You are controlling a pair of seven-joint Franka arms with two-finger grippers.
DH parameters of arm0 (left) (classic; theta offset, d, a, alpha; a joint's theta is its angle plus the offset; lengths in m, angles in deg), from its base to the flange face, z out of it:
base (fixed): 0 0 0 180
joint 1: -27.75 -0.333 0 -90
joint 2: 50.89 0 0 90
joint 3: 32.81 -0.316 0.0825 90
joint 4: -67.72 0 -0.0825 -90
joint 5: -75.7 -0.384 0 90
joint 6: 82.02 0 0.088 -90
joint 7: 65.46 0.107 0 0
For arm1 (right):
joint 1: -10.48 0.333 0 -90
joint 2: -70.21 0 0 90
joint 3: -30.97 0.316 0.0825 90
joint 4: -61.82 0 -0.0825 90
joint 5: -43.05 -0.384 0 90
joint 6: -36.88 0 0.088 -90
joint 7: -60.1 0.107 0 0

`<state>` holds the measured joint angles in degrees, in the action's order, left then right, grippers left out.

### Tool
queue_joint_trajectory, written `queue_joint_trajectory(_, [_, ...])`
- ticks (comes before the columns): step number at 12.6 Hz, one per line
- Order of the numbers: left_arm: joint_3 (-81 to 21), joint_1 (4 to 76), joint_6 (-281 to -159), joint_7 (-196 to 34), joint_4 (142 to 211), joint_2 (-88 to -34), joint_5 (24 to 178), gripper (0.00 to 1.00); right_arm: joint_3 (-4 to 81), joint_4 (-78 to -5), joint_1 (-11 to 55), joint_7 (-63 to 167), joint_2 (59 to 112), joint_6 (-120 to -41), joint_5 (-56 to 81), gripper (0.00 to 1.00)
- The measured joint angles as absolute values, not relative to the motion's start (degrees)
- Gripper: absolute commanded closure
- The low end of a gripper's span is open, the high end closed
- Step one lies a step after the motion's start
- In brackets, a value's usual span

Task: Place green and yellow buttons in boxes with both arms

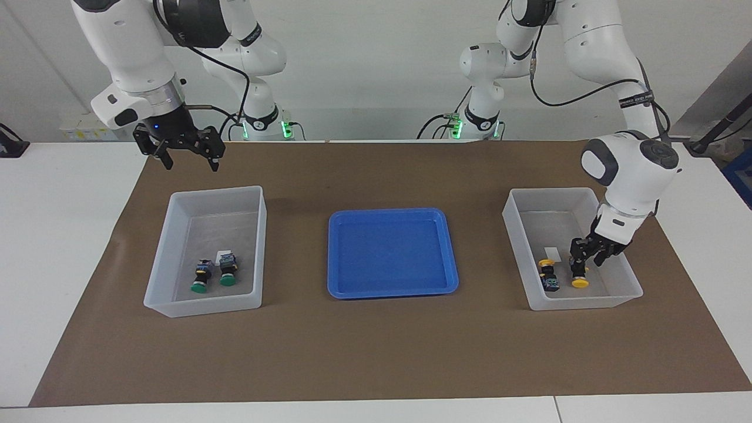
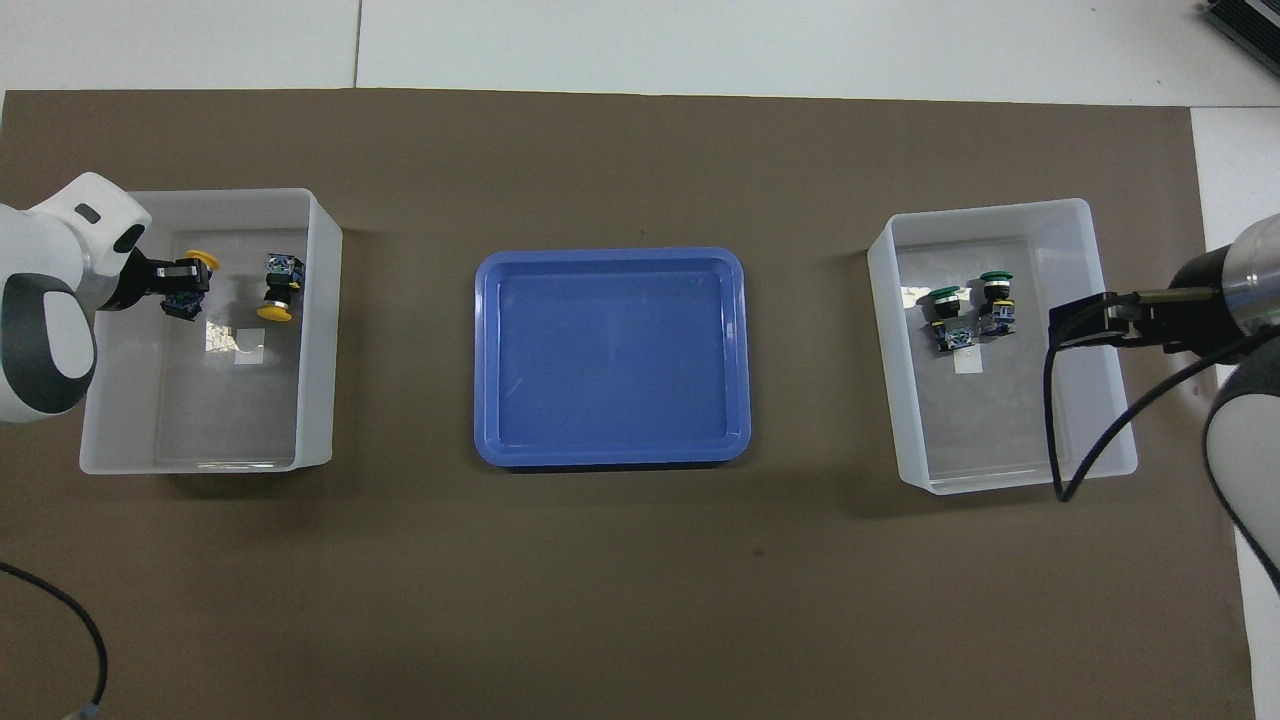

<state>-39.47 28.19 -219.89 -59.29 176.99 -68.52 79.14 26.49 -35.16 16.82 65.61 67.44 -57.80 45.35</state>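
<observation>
Presently, in the facing view, the left end effector point(image 1: 589, 257) reaches down inside the box point(image 1: 517, 202) toward the left arm's end. Its jaws are partly parted about a yellow button point(image 1: 579, 275) on its side, which appears set down, not carried. A second yellow button point(image 1: 549, 276) lies just beside it, close enough to obstruct. The right end effector point(image 1: 191, 164) waits aloft, wide open and empty, above the second box point(image 1: 176, 205), where two green buttons point(image 1: 213, 277) sit.

From overhead, the blue tray point(image 2: 610, 355) is bare between the boxes. Sorting by colour looks nearly complete, with only withdrawal outstanding.
</observation>
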Motion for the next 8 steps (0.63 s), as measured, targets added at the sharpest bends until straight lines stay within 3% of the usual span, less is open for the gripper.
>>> queue_joint_trajectory(5, [-39.4,28.3,-219.4,-59.2,175.9,-68.5,79.1,0.07,30.7,-34.4,13.9,65.5,67.6,-57.8,45.3,0.00])
queue_joint_trajectory(8, [-39.2,30.4,-212.7,-59.2,171.4,-68.5,79.1,0.07,31.4,-34.2,13.1,65.2,67.8,-57.8,45.3,0.00])
